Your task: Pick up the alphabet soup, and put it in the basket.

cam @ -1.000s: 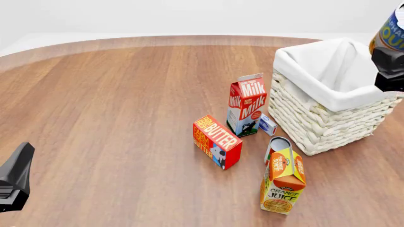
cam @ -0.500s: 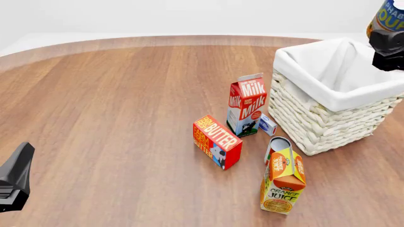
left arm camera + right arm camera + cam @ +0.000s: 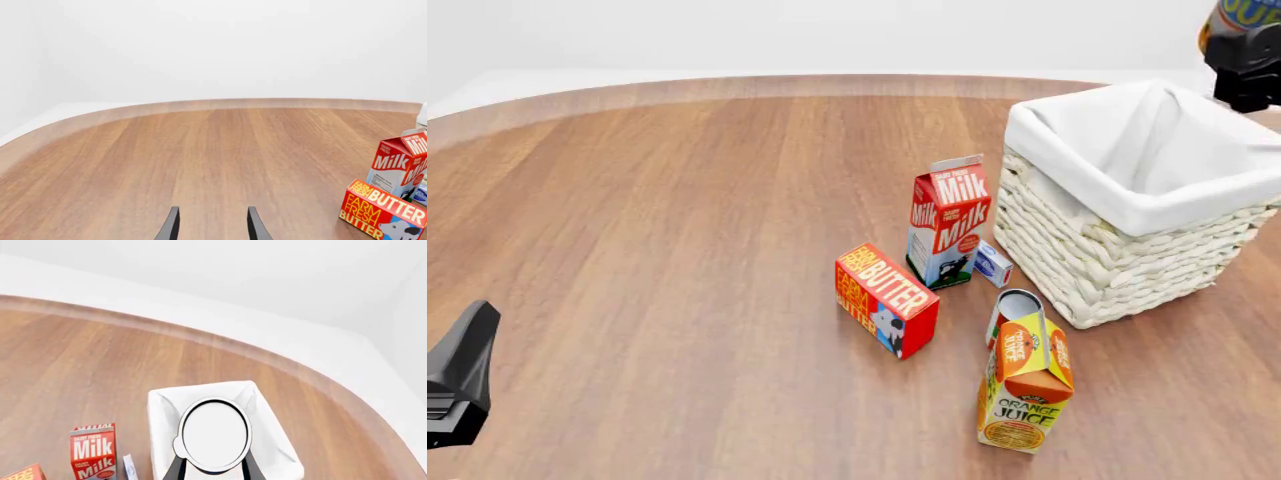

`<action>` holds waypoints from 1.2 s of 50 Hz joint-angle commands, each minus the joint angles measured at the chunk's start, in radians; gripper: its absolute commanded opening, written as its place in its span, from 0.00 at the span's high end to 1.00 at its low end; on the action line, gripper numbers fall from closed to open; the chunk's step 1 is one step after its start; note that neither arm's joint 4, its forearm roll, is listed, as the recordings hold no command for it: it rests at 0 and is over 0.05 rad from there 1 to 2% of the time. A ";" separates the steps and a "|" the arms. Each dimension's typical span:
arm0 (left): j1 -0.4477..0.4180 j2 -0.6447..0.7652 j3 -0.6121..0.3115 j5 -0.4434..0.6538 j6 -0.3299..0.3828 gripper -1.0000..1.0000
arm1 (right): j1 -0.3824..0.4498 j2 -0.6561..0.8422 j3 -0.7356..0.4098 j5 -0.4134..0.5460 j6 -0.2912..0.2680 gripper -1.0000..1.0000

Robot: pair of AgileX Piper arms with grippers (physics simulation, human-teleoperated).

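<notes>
Wooden worktop (image 3: 694, 200). Right pincer (image 3: 212, 471) grasps the soup (image 3: 215, 436) above the basket (image 3: 1134, 260); carry step. Next: lower, release. Left pincer (image 3: 212, 225) released, idle.

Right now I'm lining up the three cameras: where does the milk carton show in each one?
Front view: the milk carton stands near the middle, just left of the basket.
Left wrist view: at the right edge, cut off, behind the butter box.
Right wrist view: in the lower left corner, beside the basket.
Shared landmark: the butter box in front of the carton; it shows in all three.
</notes>
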 commanded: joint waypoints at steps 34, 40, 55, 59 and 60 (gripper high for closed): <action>0.000 0.000 0.000 0.000 0.000 0.00 | -0.007 0.167 -0.243 0.240 -0.010 1.00; 0.000 0.000 0.000 0.000 0.000 0.00 | -0.016 0.199 -0.264 0.264 -0.024 1.00; 0.000 0.000 0.000 0.000 0.000 0.00 | -0.033 0.238 -0.281 0.286 -0.017 1.00; 0.000 0.000 0.000 0.000 0.000 0.00 | -0.046 0.255 -0.285 0.293 -0.022 1.00; 0.000 0.000 0.000 0.000 0.000 0.00 | -0.046 0.255 -0.285 0.293 -0.022 1.00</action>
